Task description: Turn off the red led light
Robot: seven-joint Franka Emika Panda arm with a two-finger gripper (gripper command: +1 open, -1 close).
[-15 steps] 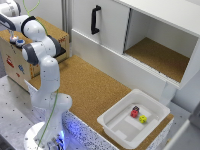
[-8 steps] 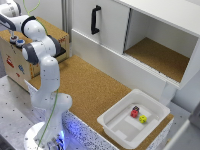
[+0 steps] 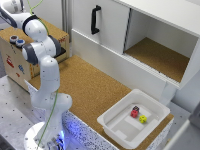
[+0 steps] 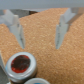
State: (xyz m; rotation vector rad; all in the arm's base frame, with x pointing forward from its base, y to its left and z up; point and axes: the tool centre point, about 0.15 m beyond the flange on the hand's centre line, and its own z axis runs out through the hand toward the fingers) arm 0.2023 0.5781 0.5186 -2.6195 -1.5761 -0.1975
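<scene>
Arm moved up slightly since the earlier frames: still folded at the exterior view's left, over the cork surface [image 3: 95, 90]. Jaws set wide apart in the wrist view, gripping nothing, both fingertips [image 4: 16, 31] hanging above bare cork. Round red button [image 4: 20, 65] in a silver ring just beside the nearer fingertip, second ring [image 4: 41, 81] cut off at the frame edge. No lit red LED discernible in either view. Elsewhere: white tray [image 3: 115, 125] holding a red block [image 3: 134, 111] and a yellow block [image 3: 143, 119], white cabinet [image 3: 150, 30] with one compartment open.
</scene>
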